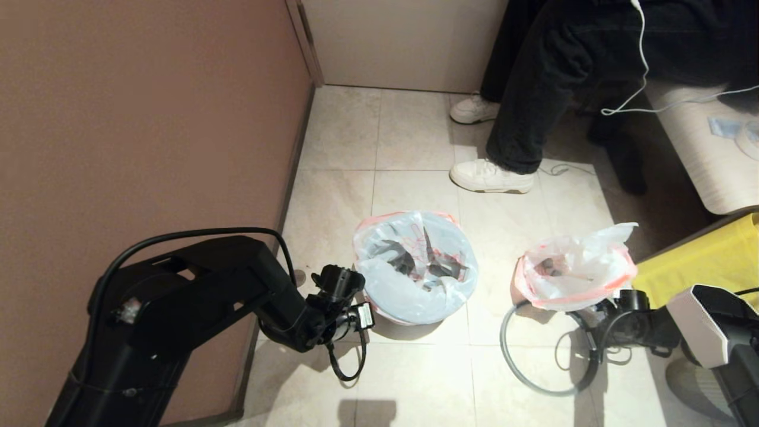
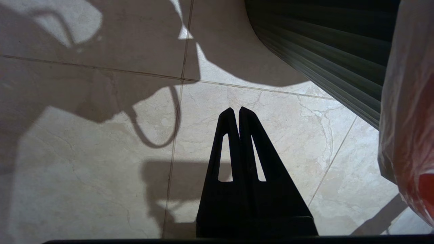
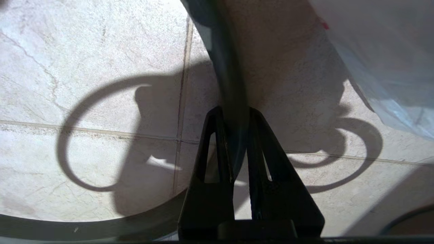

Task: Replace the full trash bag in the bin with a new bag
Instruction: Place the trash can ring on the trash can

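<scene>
Grey, stiff and light, the hoop (image 1: 536, 379) lies flat at the head view's lower right, below the soft, lumpy full trash bag (image 1: 572, 270); the bin (image 1: 415, 276), centre, wears the new bag, mouth upward. Left wrist view: left tool (image 2: 236, 113) clenched, empty. Right wrist view: right tool (image 3: 233, 113) grasps the hoop's band.

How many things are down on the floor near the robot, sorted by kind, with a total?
Translucent white plastic bags: 2, the new bag lining the bin, and the full trash bag
Bins: 1
Grey hoops: 1, the grey hoop, pinched in the right pincer
Yellow bags: 1, the yellow bag
Total: 5
</scene>
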`<state>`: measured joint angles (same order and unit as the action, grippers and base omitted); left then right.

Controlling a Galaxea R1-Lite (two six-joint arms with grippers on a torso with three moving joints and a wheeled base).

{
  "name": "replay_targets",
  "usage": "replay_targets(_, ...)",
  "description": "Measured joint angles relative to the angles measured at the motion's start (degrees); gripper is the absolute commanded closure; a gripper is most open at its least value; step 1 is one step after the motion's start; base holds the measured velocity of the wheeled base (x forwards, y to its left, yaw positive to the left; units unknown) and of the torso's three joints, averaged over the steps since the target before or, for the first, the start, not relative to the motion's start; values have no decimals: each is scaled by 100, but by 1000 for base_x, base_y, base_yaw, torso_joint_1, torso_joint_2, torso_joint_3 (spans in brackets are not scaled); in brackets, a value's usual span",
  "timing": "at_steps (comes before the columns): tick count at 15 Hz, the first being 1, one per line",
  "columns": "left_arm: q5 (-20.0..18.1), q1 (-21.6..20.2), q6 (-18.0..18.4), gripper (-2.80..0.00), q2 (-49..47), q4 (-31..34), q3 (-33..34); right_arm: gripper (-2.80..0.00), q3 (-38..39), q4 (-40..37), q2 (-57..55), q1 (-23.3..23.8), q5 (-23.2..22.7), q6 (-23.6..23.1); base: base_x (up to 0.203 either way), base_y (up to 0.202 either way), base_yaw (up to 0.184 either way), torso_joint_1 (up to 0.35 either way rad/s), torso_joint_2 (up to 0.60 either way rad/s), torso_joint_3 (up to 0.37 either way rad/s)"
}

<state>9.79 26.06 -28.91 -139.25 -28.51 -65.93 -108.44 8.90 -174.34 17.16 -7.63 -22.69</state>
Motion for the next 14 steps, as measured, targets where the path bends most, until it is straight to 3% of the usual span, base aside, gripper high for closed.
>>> replay_targets(4,1,-7,0,0,-5,-1,-13,0,417,-537,389,-48,-24,29,0,0,0,0,0,0)
replay_targets(10,38,-41,-12,0,17,-19,-26,0,2267,-1101,2582,12,-253,170,0,0,0,0,0,0)
replay_targets(14,403,-95,26,0,52,-871,140,0,3465,-1385,4568,107,-387,227,0,0,0,0,0,0)
